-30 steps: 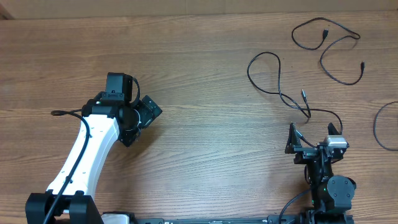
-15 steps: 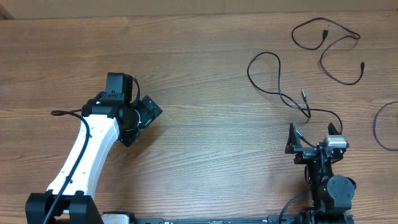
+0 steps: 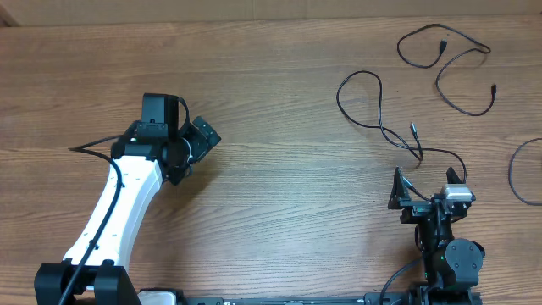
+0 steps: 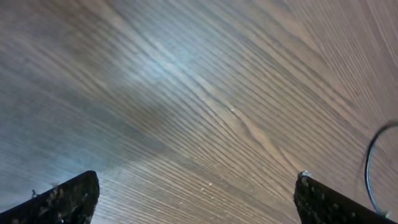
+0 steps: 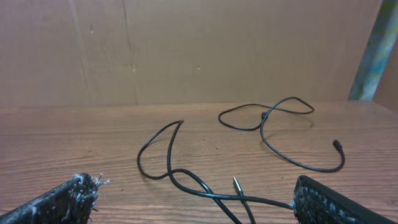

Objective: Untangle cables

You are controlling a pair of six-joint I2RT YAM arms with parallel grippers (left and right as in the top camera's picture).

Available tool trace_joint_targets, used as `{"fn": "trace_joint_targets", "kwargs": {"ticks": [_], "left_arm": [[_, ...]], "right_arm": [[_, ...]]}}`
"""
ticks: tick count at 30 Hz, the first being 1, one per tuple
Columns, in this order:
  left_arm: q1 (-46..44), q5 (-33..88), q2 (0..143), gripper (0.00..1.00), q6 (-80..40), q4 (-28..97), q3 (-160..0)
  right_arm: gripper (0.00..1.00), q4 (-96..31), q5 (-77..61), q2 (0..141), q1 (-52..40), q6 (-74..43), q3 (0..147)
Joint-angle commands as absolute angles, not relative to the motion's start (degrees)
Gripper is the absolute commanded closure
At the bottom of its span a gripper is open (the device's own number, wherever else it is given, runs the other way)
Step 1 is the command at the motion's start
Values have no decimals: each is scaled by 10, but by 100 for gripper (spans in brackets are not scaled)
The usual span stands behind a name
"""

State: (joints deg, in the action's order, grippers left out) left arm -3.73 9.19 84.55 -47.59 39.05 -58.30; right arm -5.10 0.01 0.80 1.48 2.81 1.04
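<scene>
Three thin black cables lie on the right side of the wooden table. One looped cable point(image 3: 373, 108) with a metal plug tip point(image 3: 413, 128) crosses over itself just ahead of my right gripper point(image 3: 426, 185). The right wrist view shows this loop point(image 5: 169, 158) and its plug point(image 5: 237, 182) between the open, empty fingers point(image 5: 199, 202). A second cable point(image 3: 446, 58) curls at the far right back and also shows in the right wrist view point(image 5: 267, 118). A third cable point(image 3: 515, 174) arcs at the right edge. My left gripper point(image 3: 201, 135) is open and empty over bare wood point(image 4: 196, 199), far left of the cables.
The left arm's own thicker black cable point(image 3: 89, 148) sticks out to the left. A thin cable arc point(image 4: 367, 171) shows at the right edge of the left wrist view. A brown cardboard wall point(image 5: 186, 50) stands behind the table.
My left gripper has shifted slightly up and back, and the arm's own cable at the left has moved a little. The right arm and the thin cables have not moved.
</scene>
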Motion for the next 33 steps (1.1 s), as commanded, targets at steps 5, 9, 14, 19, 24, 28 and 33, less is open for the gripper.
{"fn": "trace_joint_targets", "kwargs": {"ticks": [5,9,14,19,24,28,33], "left_arm": [[-24,101,714,1,-356,394,-590],[-27,70,599,0,-314,434,-590],[-27,34,459,0,-285,522,-590],[-27,48,321,0,-287,592,-590],[-27,58,252,0,-289,598,-590],[-27,58,239,0,-289,602,-590],[-26,58,210,1,-289,616,-590]], "right_arm": [[0,-48,-1,2,16,31,4],[0,-48,-1,2,16,31,4],[0,-48,-1,2,16,31,4],[0,-48,-1,2,16,31,4],[0,-48,-1,2,16,31,4],[0,-48,-1,2,16,31,4],[0,-48,-1,2,16,31,4]]}}
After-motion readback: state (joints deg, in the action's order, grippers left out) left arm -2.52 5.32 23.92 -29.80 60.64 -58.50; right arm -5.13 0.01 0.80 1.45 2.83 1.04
